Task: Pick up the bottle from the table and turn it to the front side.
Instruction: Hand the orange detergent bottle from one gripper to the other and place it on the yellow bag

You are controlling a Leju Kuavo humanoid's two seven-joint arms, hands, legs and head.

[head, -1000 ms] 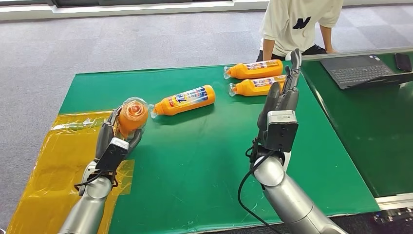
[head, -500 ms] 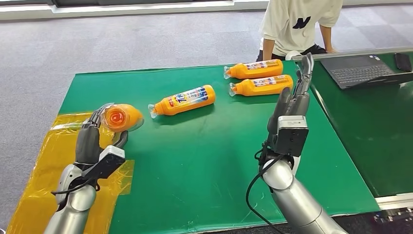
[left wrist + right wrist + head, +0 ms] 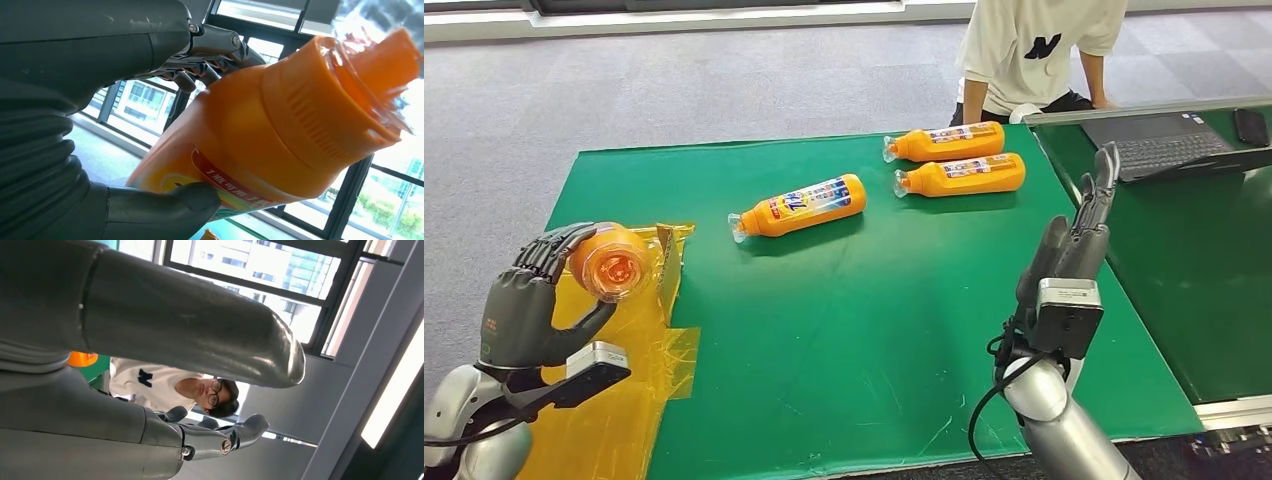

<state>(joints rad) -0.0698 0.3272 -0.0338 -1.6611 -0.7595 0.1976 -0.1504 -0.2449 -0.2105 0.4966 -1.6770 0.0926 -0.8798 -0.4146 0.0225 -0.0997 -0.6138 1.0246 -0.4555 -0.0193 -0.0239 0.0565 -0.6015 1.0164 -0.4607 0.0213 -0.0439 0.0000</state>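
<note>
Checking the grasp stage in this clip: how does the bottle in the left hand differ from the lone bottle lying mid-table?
The held bottle is off the table, gripped by the left hand over the yellow sheet; the lone bottle lies flat on the green mat, untouched. The held bottle points an end at the head camera; the lone bottle lies side-on, label showing. Both are orange, with printed labels.

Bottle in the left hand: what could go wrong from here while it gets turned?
The left hand holds the bottle lifted over the table near its left edge, so a slip during turning could send it to the floor. The yellow tape beside it stands peeled up and might snag the hand.
</note>
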